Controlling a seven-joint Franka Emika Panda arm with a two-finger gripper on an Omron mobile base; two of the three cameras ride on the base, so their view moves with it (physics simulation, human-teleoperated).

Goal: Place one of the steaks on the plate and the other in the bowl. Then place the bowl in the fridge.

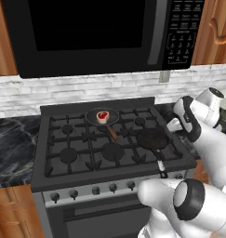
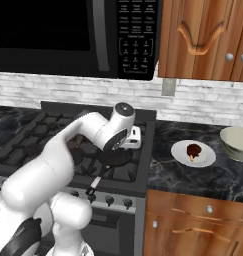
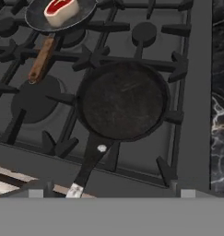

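A black microwave [image 1: 96, 35] spans the top of the left base view, above a white brick backsplash [image 1: 86, 88] and a dark gas stove [image 1: 109, 144] that fills the middle of the frame. Wooden cabinets [image 2: 203, 40] hang at the upper right of the right base view, over a black marbled desk [image 2: 193, 170] to the right of the stove.

The white arm [image 2: 68, 145] reaches from the lower left of the right base view over the stove's right side. Its gripper [image 3: 111, 191] stands released, fingers wide apart and grasping nothing, above an empty black skillet [image 3: 125, 99] at the centre of the hand view; the skillet's handle runs toward the lower left of that frame.

At the upper left of the hand view, a grey frying pan with a wooden handle [image 3: 42, 57] sits on a rear burner and carries the bright red steak [image 3: 60, 10] with its pale fat edge.

At the right of the right base view, the white plate [image 2: 182, 152] rests on the desk with the dark reddish-brown steak [image 2: 194, 149] on it. Just to its right, at the frame's edge, stands the pale cream-green bowl [image 2: 236, 142], apart from the plate.
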